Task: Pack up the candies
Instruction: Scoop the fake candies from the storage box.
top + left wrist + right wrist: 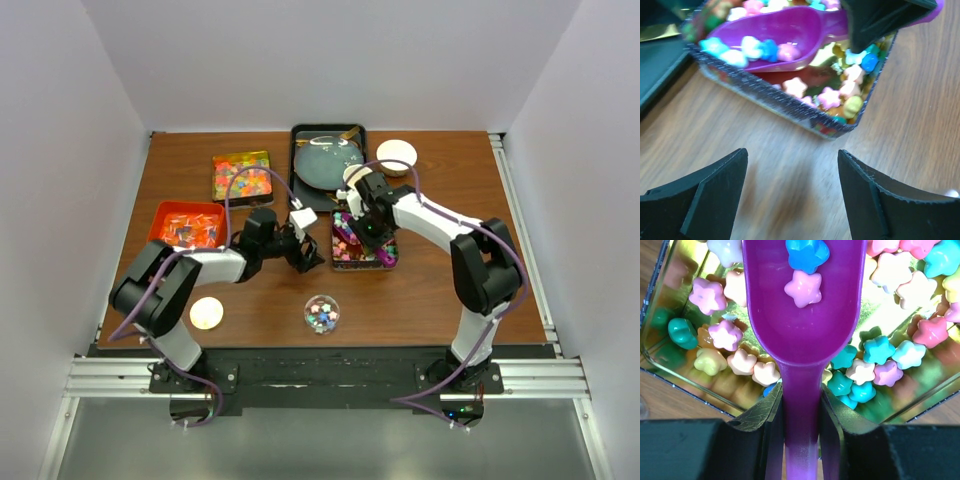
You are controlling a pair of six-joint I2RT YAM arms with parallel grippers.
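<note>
Right wrist view, lower centre: right claw [801,407] clamped on the handle of the purple scoop [802,325]. Only a few candies [803,287] in its bowl at upper centre, the rest loose in the tin [682,262] around it. Push deeper along the tin floor for a fuller load, then lift level, no tipping. Left wrist view, bottom: left claw [792,195] wide and empty, just short of the tin; hold it clear.

purple scoop [801,335], grey plate [325,165], round lid [206,313]

The scoop [800,330] lies in the tin [770,100] (candies [877,350] inside both); the jar [321,313] stands nearer, slightly left, on the counter [430,300].
</note>
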